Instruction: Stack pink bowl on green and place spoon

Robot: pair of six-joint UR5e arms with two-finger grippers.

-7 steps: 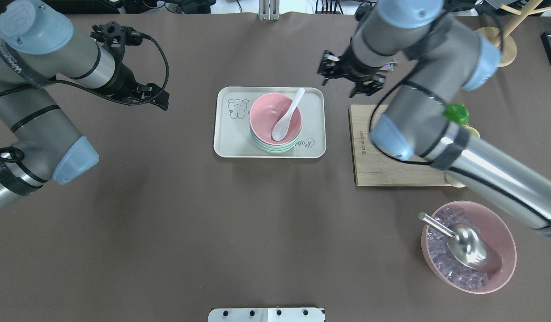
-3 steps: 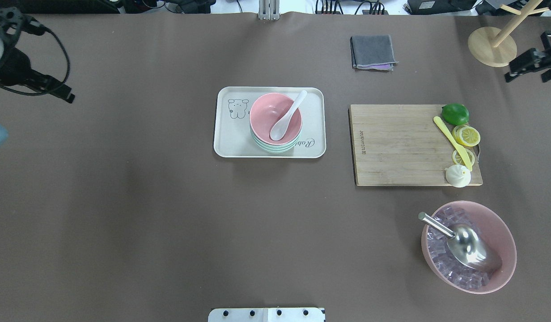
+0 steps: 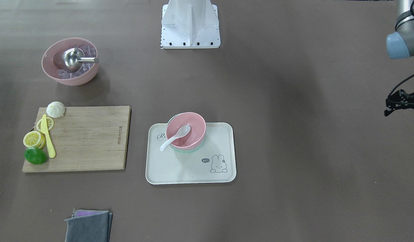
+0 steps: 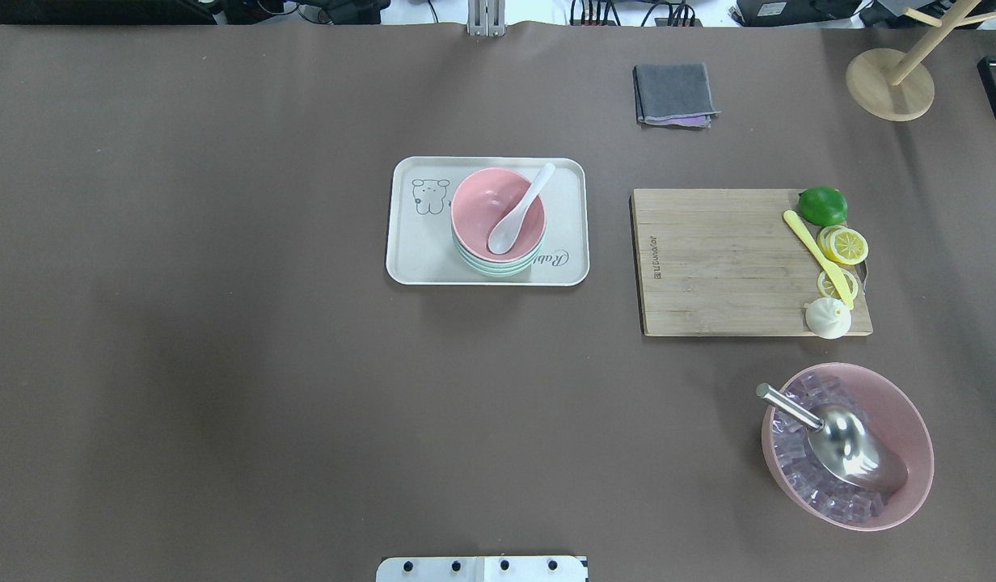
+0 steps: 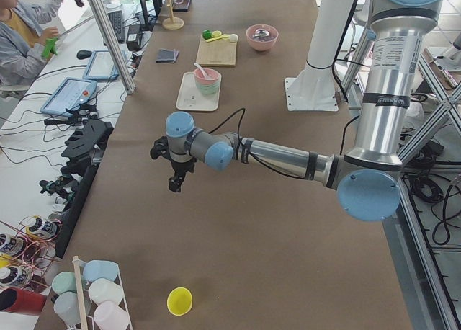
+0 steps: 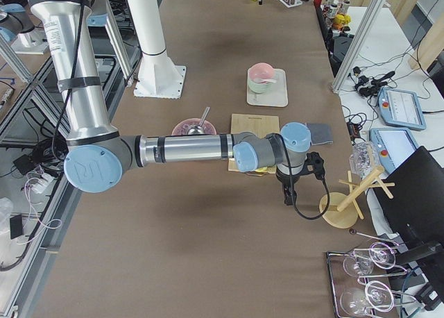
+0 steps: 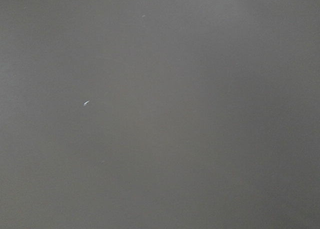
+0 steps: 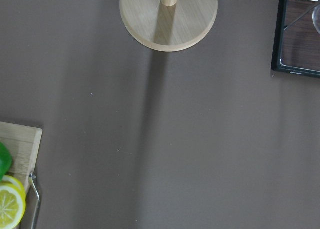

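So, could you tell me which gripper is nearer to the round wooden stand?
Right. The right gripper hangs just beside the wooden stand; the left gripper is at the table's opposite end.

a cream tray (image 4: 407,259) with a small rabbit drawing lies mid-table. to its right in the overhead view is a wooden cutting board (image 4: 720,267). along the board's right edge sit a green lime (image 4: 823,205), lemon slices (image 4: 844,244), a yellow knife (image 4: 805,238) lying slantwise against the slices, and a white bun (image 4: 828,317) at the near corner. nearer the camera, apart from the board, an ice bowl (image 4: 918,420) holds clear cubes and a metal scoop (image 4: 858,457). a folded grey cloth (image 4: 674,92) lies beyond the board, and a round wooden stand (image 4: 884,84) is at the far right corner.
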